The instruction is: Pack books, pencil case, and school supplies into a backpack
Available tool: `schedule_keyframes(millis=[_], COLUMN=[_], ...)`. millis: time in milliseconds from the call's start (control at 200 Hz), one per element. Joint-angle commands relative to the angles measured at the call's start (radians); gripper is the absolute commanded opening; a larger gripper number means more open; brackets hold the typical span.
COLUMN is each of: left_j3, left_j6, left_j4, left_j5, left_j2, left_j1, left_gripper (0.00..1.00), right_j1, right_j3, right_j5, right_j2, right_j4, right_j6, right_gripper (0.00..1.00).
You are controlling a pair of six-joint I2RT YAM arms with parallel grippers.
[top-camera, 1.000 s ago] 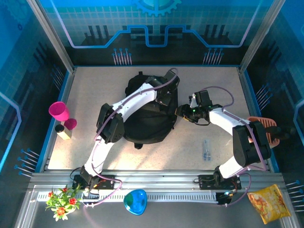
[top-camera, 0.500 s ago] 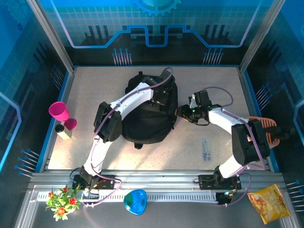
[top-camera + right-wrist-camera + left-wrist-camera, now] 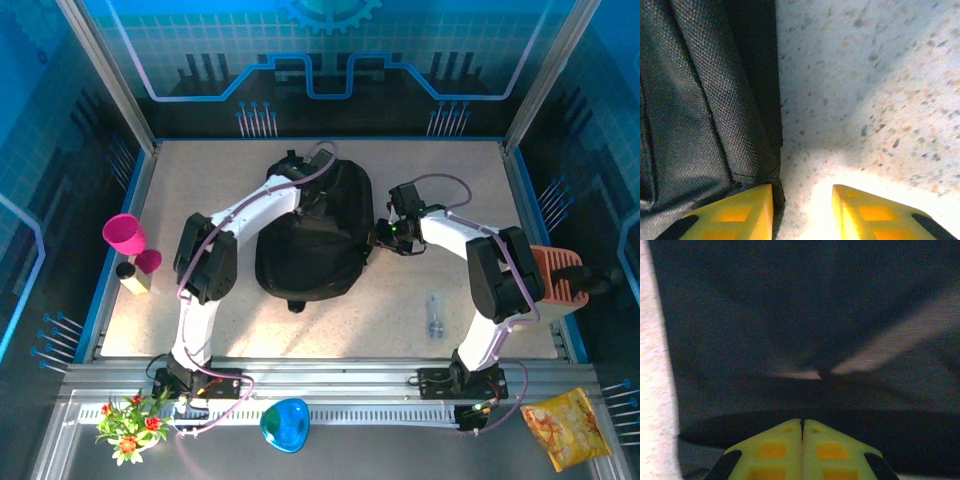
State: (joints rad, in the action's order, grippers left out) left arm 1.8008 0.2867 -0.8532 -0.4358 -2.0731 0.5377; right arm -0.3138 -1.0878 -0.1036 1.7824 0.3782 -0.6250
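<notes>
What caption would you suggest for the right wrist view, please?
Open right gripper at the edge of the black backpack, over the speckled table.

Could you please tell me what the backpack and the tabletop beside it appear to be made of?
The backpack looks like coarse woven black fabric, probably synthetic, matte: the right wrist view shows a grid weave and stitched seams. The tabletop looks hard and pale with dark flecks, perhaps stone-effect laminate; the look leaves that open.

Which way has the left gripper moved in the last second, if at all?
Yes. The left gripper shifted left across the backpack, toward the pink cup on the left.
</notes>
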Motion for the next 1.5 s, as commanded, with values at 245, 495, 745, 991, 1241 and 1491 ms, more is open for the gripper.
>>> schedule_keyframes(millis=[245, 495, 745, 991, 1241, 1491], left_j3=[-0.250, -0.378, -0.461, -0.653, -0.753, -0.827], left_j6=[0.075, 0.139, 0.170, 0.198, 0.195, 0.233], left_j4=[0.052, 0.063, 0.067, 0.196, 0.271, 0.320], left_j5=[-0.104, -0.001, 0.141, 0.359, 0.432, 0.494], left_j2=[0.212, 0.329, 0.497, 0.658, 0.712, 0.732], left_j1=[-0.167, -0.193, -0.193, -0.191, -0.188, -0.154], left_gripper=[0.00, 0.03, 0.61, 0.72, 0.77, 0.77], right_j1=[0.005, 0.007, 0.007, -0.001, -0.005, -0.005], right_j3=[-0.116, -0.173, -0.066, 0.148, 0.335, 0.427], right_j5=[0.193, 0.079, 0.201, 0.455, 0.443, 0.256], right_j2=[0.094, 0.052, -0.197, -0.377, -0.490, -0.486], right_j4=[0.085, 0.037, 0.247, 0.523, 0.581, 0.452], right_j6=[0.074, 0.152, 0.124, -0.037, -0.141, -0.133], right_gripper=[0.34, 0.44, 0.72, 0.83, 0.89, 0.86])
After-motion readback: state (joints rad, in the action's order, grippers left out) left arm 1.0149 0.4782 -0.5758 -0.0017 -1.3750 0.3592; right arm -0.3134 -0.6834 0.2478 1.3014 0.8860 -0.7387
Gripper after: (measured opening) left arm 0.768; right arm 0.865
